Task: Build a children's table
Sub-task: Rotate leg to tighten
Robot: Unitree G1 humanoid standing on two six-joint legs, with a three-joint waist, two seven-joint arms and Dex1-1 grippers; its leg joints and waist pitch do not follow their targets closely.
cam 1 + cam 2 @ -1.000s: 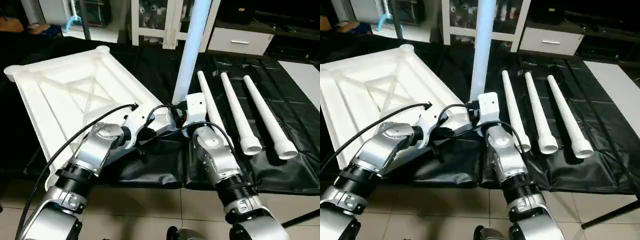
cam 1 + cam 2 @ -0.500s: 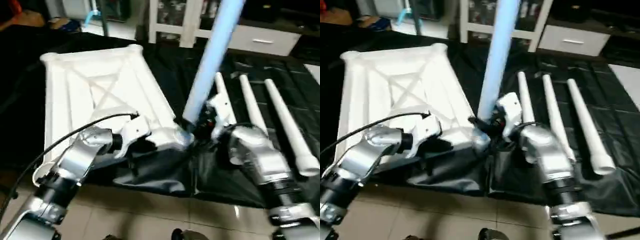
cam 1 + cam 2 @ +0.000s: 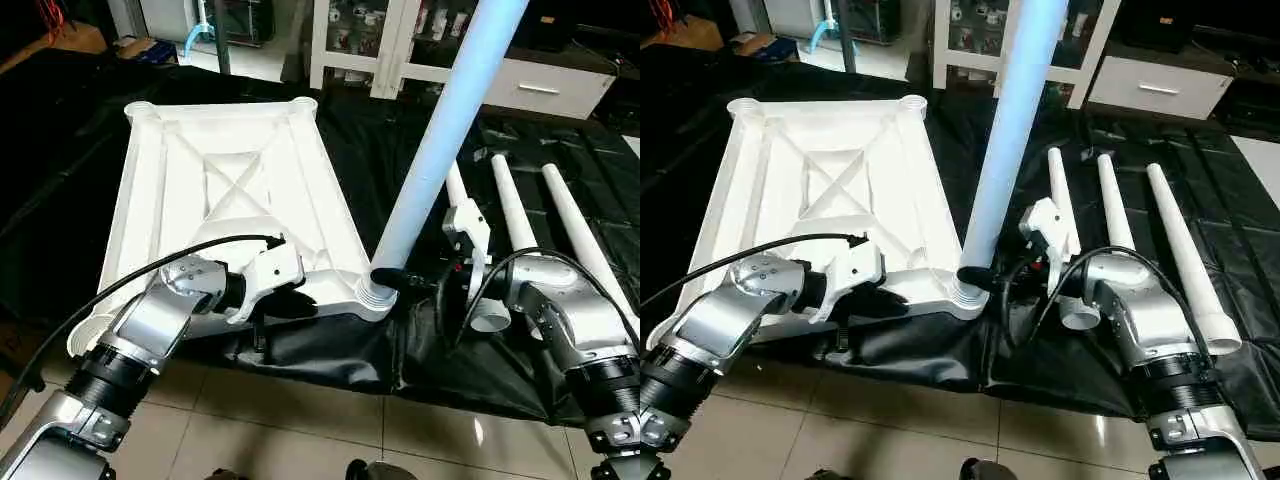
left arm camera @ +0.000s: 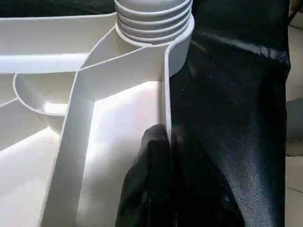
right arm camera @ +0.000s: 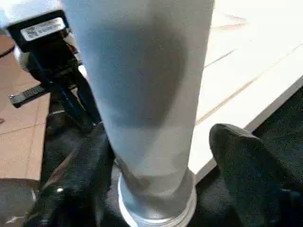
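Observation:
The white table top (image 3: 220, 190) lies underside up on a black sheet, its X-ribs showing. One white leg (image 3: 440, 130) stands in the near right corner socket (image 3: 375, 292), leaning right. My right gripper (image 5: 161, 161) is open around the leg's base. One finger (image 5: 80, 175) is close to the leg and the other (image 5: 246, 165) stands apart from it. My left gripper (image 4: 165, 179) is shut on the table top's near rim, left of the socket. Three more legs (image 3: 1112, 210) lie side by side on the sheet to the right.
The black sheet (image 3: 340, 150) covers the work area and ends near me at a tiled floor (image 3: 300, 420). A white glass-door cabinet (image 3: 370, 40) and a white drawer unit (image 3: 540, 90) stand behind. A black cable (image 3: 150, 275) loops over my left forearm.
The camera has swung, so the whole scene has shifted. My right forearm now reaches in from the right, and its fingers have spread apart around the leg's base. My left gripper keeps its hold.

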